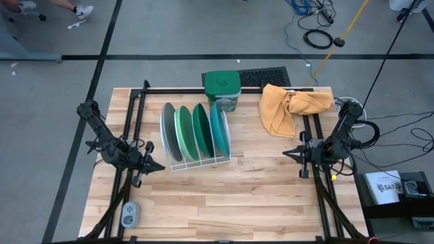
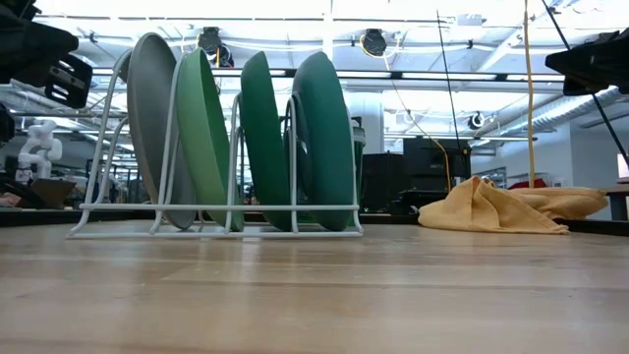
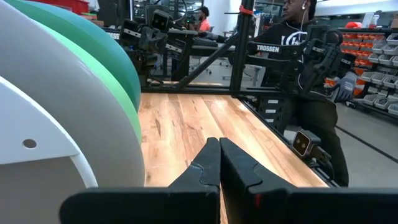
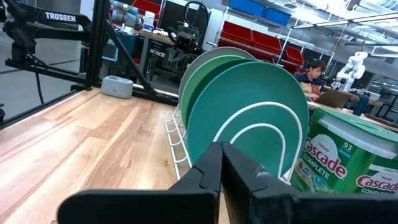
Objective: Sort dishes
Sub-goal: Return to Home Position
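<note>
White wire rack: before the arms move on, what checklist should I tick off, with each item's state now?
1. Grey round plate, light green round plate, dark green round plate and teal round plate upright in the white wire rack: ok.
2. Left gripper shut, empty: ok.
3. Left gripper clear of the rack's corner: cannot tell, it is close.
4. Right gripper shut, empty, well apart from the rack: ok.
5. Crumpled yellow cloth and green square tub apart from both grippers: ok.
</note>
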